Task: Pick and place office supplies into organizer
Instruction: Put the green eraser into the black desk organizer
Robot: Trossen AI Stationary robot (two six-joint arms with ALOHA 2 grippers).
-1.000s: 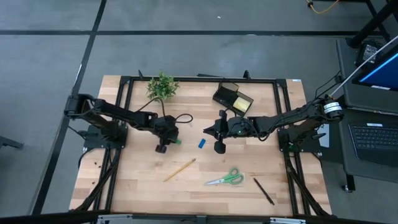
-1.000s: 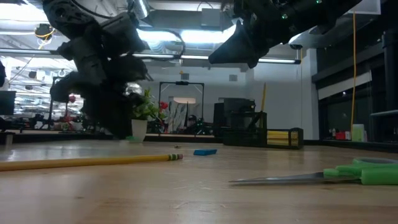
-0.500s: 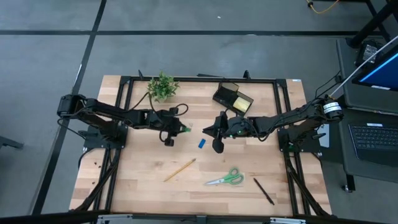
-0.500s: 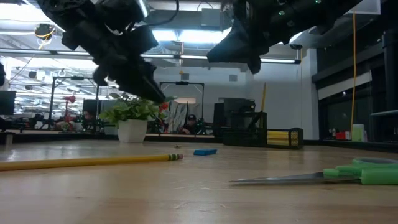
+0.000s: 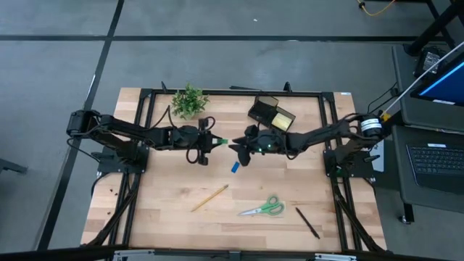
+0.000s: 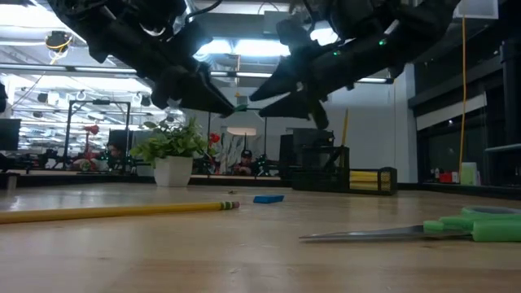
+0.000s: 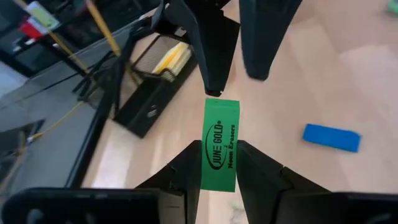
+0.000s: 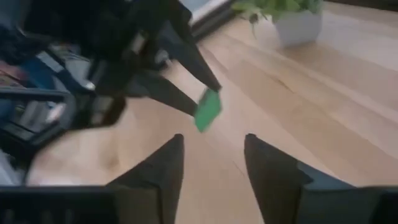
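- The left gripper [image 5: 215, 140] is holding the green eraser [image 7: 219, 154] above the table [image 5: 159, 210]; its two fingers [image 7: 184, 168] are pressing on the two long sides of the eraser, and the free end is sticking out forward.
- The right gripper [image 5: 234, 149] is hanging in the air just in front of the left one, tip to tip, with its fingers [image 8: 163, 163] spread apart and nothing between them.
- In the left wrist view, the tips of the right gripper are standing just beyond the free end of the eraser, almost touching it; I cannot tell if there is contact.
- The blue eraser [image 5: 235, 167] is lying on the table just below and near the right gripper, on the side toward the front edge.
- The black organizer [image 5: 271, 115] is standing behind the right gripper, near the far edge of the table, with the yellow sticky notes [image 5: 283, 121] inside its low tray.
- The potted plant [image 5: 189, 101] is standing behind the left gripper, near the far edge.
- One pencil [image 5: 209, 197] is lying on the table in front of both grippers, well apart from them.
- The scissors [image 5: 264, 208] with green handles are lying further to the right arm's side, and a black pen [image 5: 307, 222] is lying beside them, near the front corner.
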